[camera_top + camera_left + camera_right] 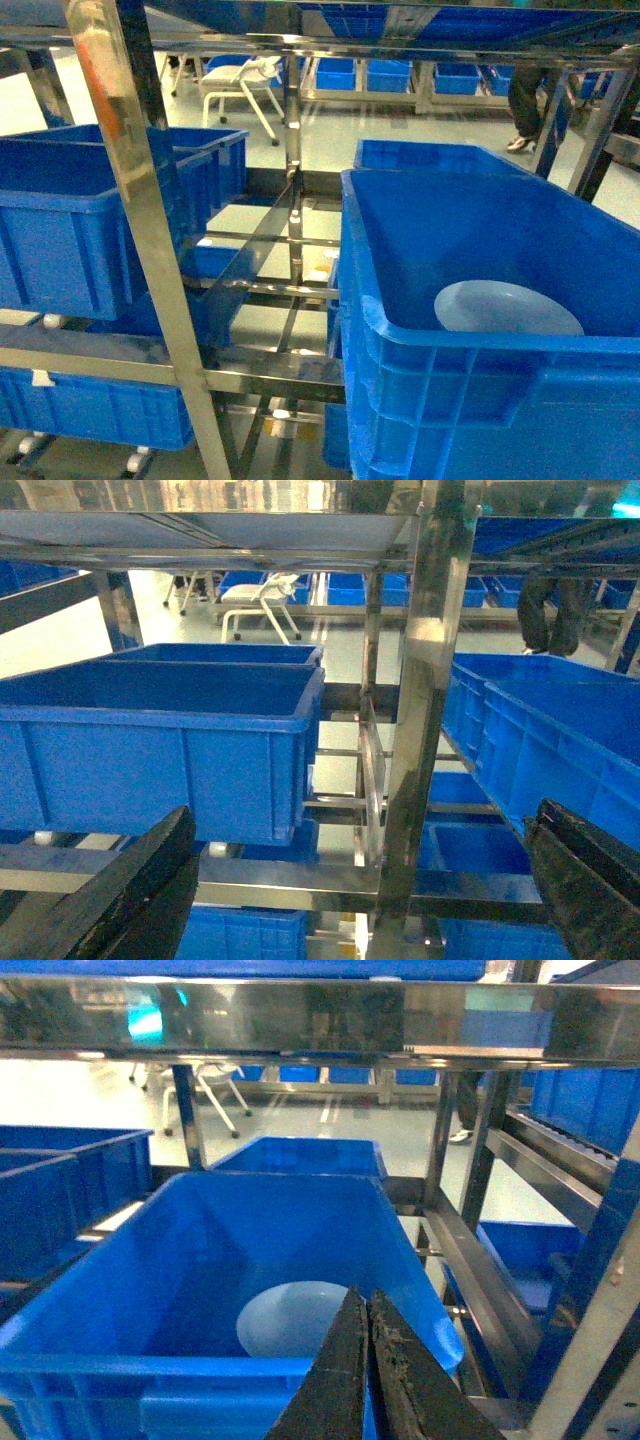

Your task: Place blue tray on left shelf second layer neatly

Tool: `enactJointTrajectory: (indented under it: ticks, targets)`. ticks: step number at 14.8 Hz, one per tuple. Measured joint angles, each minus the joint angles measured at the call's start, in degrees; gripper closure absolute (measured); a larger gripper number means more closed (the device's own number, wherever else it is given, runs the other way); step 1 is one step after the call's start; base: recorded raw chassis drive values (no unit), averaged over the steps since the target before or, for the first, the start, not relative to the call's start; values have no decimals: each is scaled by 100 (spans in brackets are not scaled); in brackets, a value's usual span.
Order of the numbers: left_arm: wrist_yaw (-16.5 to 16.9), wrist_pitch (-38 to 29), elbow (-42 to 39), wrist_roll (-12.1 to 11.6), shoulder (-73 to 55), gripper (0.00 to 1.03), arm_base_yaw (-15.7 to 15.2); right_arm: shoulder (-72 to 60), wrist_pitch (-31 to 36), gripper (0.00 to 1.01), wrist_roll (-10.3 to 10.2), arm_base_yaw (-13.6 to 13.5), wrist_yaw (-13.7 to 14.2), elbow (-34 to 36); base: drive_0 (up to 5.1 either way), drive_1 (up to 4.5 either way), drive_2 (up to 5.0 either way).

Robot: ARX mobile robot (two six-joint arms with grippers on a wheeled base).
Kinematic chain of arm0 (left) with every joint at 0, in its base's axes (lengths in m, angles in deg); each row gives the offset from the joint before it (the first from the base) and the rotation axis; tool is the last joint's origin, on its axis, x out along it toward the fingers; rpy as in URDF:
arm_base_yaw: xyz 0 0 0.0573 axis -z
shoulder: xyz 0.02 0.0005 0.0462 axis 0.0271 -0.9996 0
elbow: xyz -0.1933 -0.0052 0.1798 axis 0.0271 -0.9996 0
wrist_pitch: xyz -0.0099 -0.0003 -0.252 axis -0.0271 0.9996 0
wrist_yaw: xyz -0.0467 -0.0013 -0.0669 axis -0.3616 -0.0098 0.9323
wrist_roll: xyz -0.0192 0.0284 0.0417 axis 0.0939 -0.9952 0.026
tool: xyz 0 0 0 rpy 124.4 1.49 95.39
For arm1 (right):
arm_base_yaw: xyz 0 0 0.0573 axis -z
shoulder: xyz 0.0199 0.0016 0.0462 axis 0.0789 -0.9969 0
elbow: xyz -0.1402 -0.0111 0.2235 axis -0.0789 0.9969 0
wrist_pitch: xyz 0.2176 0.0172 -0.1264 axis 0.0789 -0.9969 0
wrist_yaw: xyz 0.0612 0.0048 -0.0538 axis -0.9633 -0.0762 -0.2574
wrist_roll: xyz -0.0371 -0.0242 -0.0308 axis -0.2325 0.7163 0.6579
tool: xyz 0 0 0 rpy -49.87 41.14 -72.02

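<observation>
The blue tray (505, 308) is a pale round dish lying on the floor of a deep blue crate (400, 330) on the right shelf. In the right wrist view the blue tray (285, 1318) shows inside that crate (150, 1370), just beyond my right gripper (364, 1300), which is shut with nothing in it and held outside the crate's near wall. My left gripper (365, 865) is open and empty, its dark fingers (130, 890) at the frame's lower corners, facing the left shelf's second layer, where a big blue crate (160, 740) stands. Neither gripper shows in the head view.
Steel shelf posts (150, 230) and rails (100, 355) stand close in front. Big blue crates (70, 230) fill the left shelf layers. A central post (425, 720) splits the left wrist view. A white chair (240, 85) and a person's legs (525, 100) are beyond.
</observation>
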Motion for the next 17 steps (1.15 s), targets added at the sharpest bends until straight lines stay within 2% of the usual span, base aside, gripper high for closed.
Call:
enactJointTrajectory:
  ticks: [1, 3, 5, 14, 15, 16, 17]
  targets:
    - [0, -2, 0, 0, 0, 5, 0, 68, -13, 99, 63, -28, 13, 87, 0, 0, 0]
    - [-4, -2, 0, 0, 0, 5, 0, 186, 11, 99, 70, -28, 9, 116, 0, 0, 0]
    - [-4, -2, 0, 0, 0, 5, 0, 852, -717, 99, 72, -28, 7, 284, 0, 0, 0]
    - [2, 2, 0, 0, 0, 5, 0, 1329, -590, 99, 76, -28, 2, 680, 0, 0, 0]
    - [-2, -2, 0, 0, 0, 5, 0, 1329, -608, 72, 79, -28, 2, 680, 0, 0, 0]
    - [-2, -2, 0, 0, 0, 5, 0, 1329, -605, 30, 79, -28, 4, 680, 0, 0, 0]
    - [-4, -2, 0, 0, 0, 5, 0, 1329, -605, 3, 76, -28, 4, 680, 0, 0, 0]
